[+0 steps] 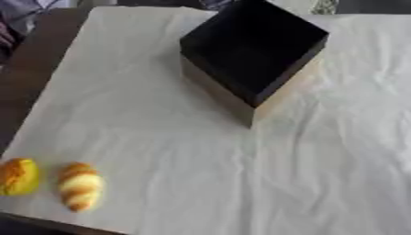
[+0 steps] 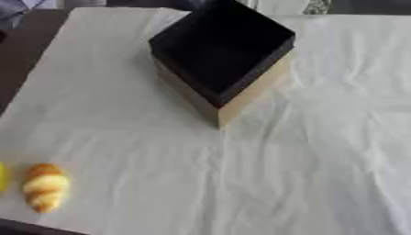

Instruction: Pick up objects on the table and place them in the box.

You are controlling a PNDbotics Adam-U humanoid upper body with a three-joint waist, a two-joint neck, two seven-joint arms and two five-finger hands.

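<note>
Waiting near the desk's [image 1: 321,183] front left corner: a croissant [image 1: 80,186] and a yellow bun [image 1: 18,176].
A box [image 1: 255,50] stood open at the far edge; neither hand showed, so their state couldn't be told.

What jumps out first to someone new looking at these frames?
The open box with a black interior and tan outer walls, set corner-on at the far middle of the wrinkled white cloth. Then two small things at the near left edge: a striped golden croissant-shaped piece and, to its left, a rounded yellow-orange piece. Neither robot hand shows.
</note>
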